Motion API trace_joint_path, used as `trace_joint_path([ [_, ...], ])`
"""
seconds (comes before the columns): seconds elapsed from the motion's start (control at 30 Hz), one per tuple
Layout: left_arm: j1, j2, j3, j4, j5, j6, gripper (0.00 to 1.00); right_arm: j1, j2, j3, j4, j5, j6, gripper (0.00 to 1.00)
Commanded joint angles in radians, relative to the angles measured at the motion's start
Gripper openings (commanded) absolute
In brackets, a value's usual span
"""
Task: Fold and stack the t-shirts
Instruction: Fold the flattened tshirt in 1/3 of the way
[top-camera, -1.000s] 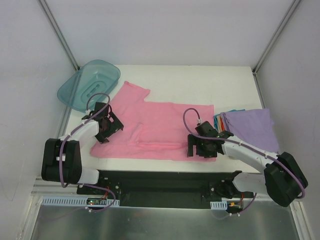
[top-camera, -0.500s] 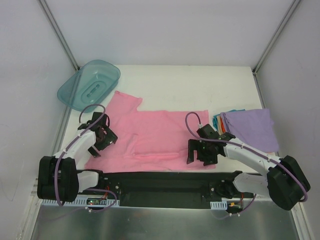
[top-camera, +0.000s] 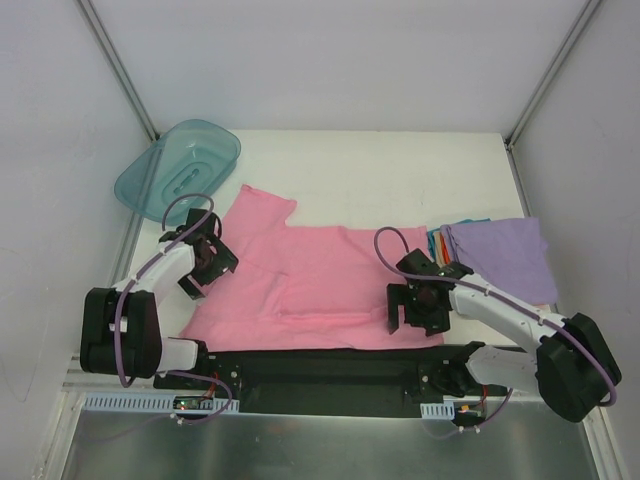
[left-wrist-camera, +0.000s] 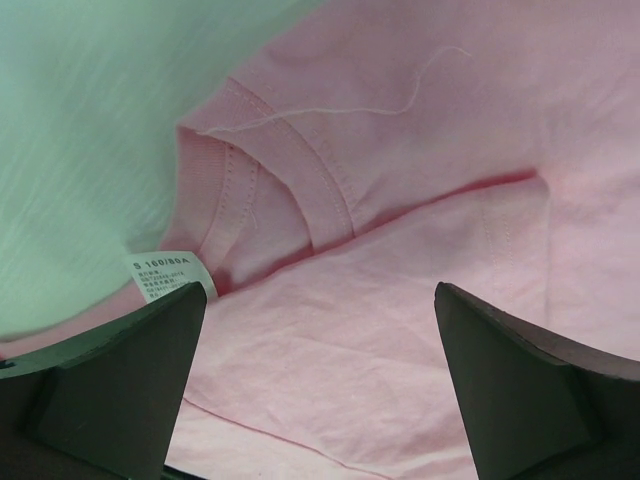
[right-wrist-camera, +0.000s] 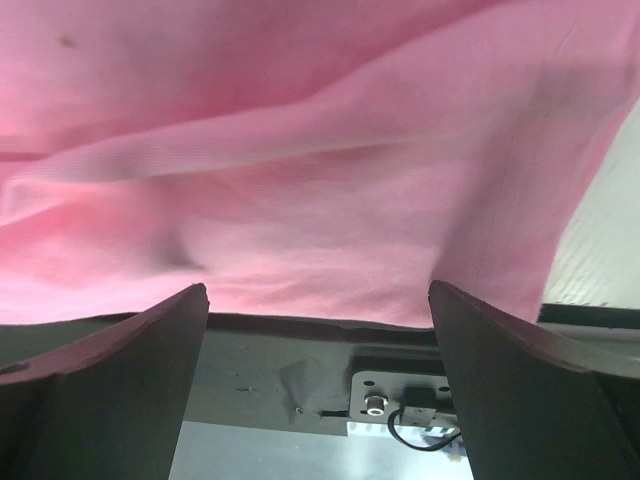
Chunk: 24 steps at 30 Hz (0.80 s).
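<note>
A white table (top-camera: 400, 170) walled in pale panels holds a bubblegum-pink t-shirt (top-camera: 320, 270), spread mostly flat across the middle of the top view and reaching to the 6 o'clock edge. There its lower border lies just over the black rail (top-camera: 320, 362) that carries the arm bases. One sleeve points toward 11 o'clock.

The left gripper (top-camera: 205, 265) hangs over the shirt's 9 o'clock edge with its jaws spread wide and nothing caught between them. Its wrist camera looks down on the ribbed neckline and a small white neck label (left-wrist-camera: 170, 275), with bare table beyond. Whether its fingers touch the cloth cannot be told.

The right gripper (top-camera: 415, 315) sits over the shirt's corner at about 5 o'clock, its jaws likewise fully apart and empty. Its wrist view takes in a rumpled pink fold and the shirt's edge at the rail.

At 3 o'clock, just beside the pink shirt, a folded lavender t-shirt (top-camera: 500, 255) tops a stack, with slivers of orange and teal cloth (top-camera: 437, 240) showing along its left side. A translucent teal tub (top-camera: 180, 170) rests tilted at 10 o'clock, overhanging the table's corner, well apart from the stack.
</note>
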Motion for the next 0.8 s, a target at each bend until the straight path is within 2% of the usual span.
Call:
trace_joint_path([
  [0.0,0.011,-0.07,0.041,0.0,0.06,0.038,0.99,0.001,-0.08,0.101,0.005,-0.017,-0.102,0.96],
  [0.17,0.011,-0.18,0.062,0.0,0.124,0.068,0.99,0.068,-0.112,0.133,0.121,-0.149,-0.215,0.96],
  [0.33,0.011,-0.237,0.098,0.0,0.149,0.097,0.99,0.194,-0.01,0.167,0.311,-0.304,-0.217,0.96],
  [0.4,0.011,-0.246,0.108,0.0,0.139,0.095,1.0,0.251,0.056,0.203,0.355,-0.316,-0.222,0.96],
  [0.57,0.011,-0.239,0.128,0.0,0.115,0.11,0.99,0.302,0.173,0.248,0.426,-0.428,-0.216,0.96],
  [0.77,0.011,-0.196,0.13,0.002,0.114,0.109,0.99,0.371,0.222,0.263,0.498,-0.528,-0.243,0.96],
])
